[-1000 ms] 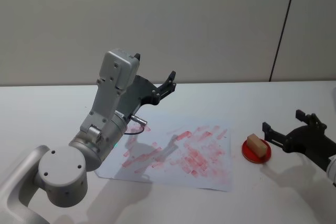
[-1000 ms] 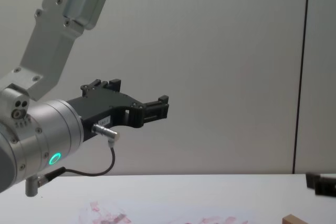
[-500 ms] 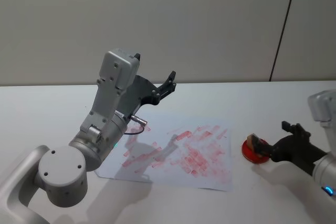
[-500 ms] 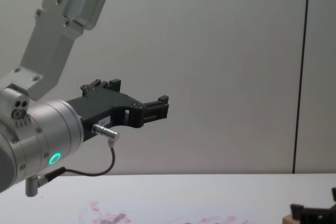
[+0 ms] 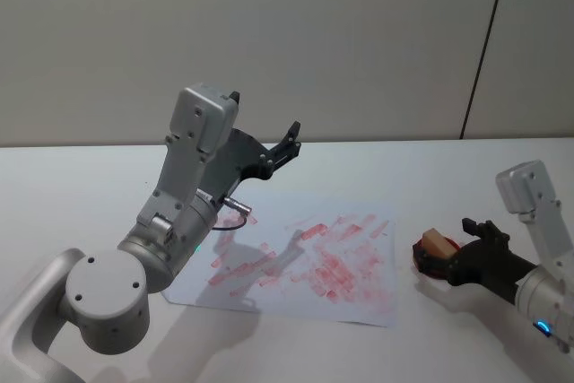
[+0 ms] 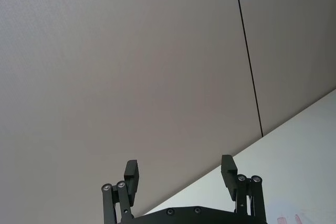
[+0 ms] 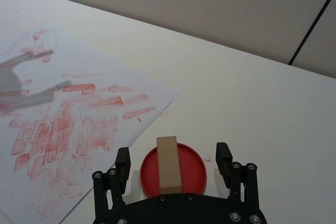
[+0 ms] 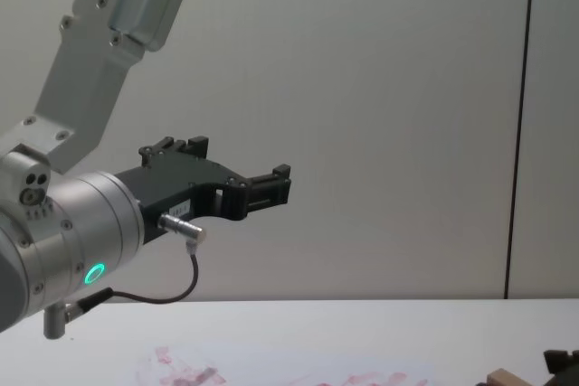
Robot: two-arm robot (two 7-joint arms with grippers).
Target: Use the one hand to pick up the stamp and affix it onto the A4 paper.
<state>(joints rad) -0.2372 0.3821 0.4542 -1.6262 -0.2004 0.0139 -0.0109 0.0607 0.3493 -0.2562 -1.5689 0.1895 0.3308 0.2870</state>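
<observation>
Head view onward: a light stamp (image 5: 437, 241) lying on its ink pad (image 5: 421, 255)

Head view: we see the small wooden stamp on the round red ink pad, on the table (image 5: 430, 168) just right of the A4 paper (image 5: 314, 262); the right gripper (image 5: 450, 250) reaches it with fingers spread to either side; the left gripper (image 5: 265, 112) is parked, raised above the paper's left side.

Left wrist view: that gripper's fingers stand wide, holding nothing.

Right wrist view: the stamp lies lengthwise between the open fingers, clear of both; we judge it light, stiff and sturdy, best pinched across its long bare sides; its inked face is hidden underneath and may cling to the pad.

Chest view: stamp and right gripper are cut off at the lower edge.
</observation>
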